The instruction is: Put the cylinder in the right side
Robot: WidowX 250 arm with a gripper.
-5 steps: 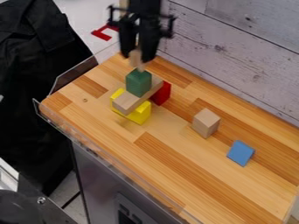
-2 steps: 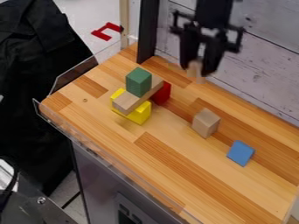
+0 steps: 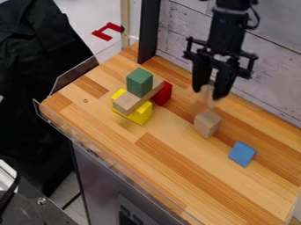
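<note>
The pale cylinder (image 3: 207, 96) is being clamped between the fingers of the black gripper (image 3: 211, 92), near a wooden cube (image 3: 207, 125); farther out, a green block (image 3: 140, 82) is being supported by a plank (image 3: 130, 103), the plank by a yellow block (image 3: 141, 115)

Whitewashed plank wall (image 3: 276, 66) along wooden counter's (image 3: 188, 171) back edge; dark upright post (image 3: 148, 33) by its far corner. Clear guard (image 3: 73, 77) on left end. Grey metal front (image 3: 100, 176) below. Pale floor (image 3: 88, 15), black cloth (image 3: 29, 57) beyond left end.
</note>
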